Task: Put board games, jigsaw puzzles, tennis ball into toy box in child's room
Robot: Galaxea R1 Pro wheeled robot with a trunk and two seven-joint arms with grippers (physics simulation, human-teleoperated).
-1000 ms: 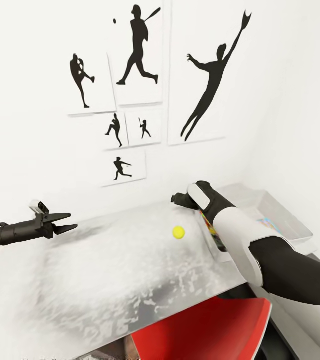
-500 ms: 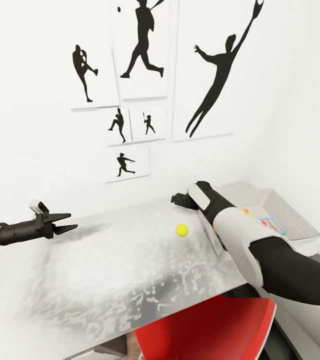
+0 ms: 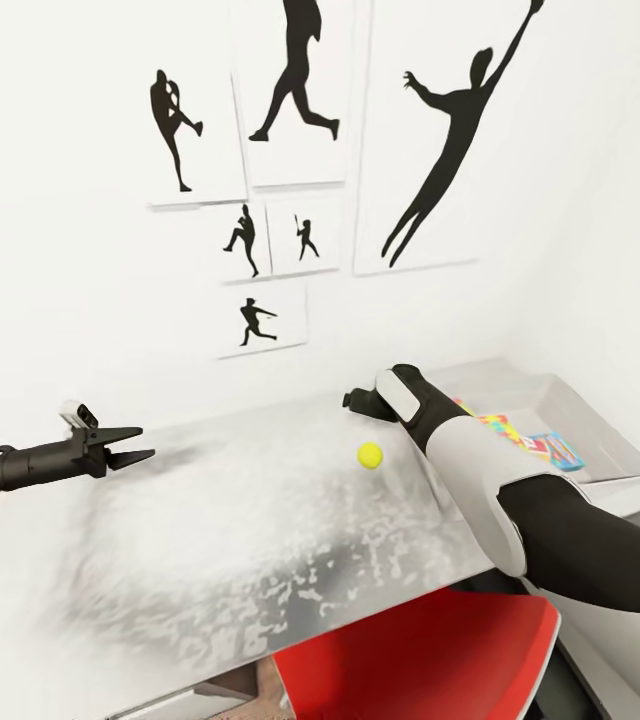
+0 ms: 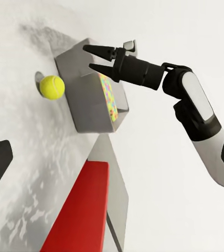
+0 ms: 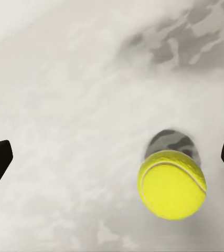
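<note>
Jaws of both grippers spread; one tennis ball (image 3: 369, 456) lies on the table (image 3: 210, 560).

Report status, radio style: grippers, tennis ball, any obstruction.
Both grippers open, empty: left gripper, right gripper. Tennis ball on table, beside toy box. Nothing blocking.

A small yellow-green tennis ball (image 3: 369, 456) rests alone on the pale grey-white marbled tabletop (image 3: 210, 540), near its middle, touching nothing else. Near the far right end of the tabletop, by the white wall, sits a shallow pale grey toy box (image 3: 600, 428) with sloping sides. Inside it lie bright multicoloured jigsaw puzzles (image 3: 490, 422) and a flat colourful board game (image 3: 552, 448).
</note>
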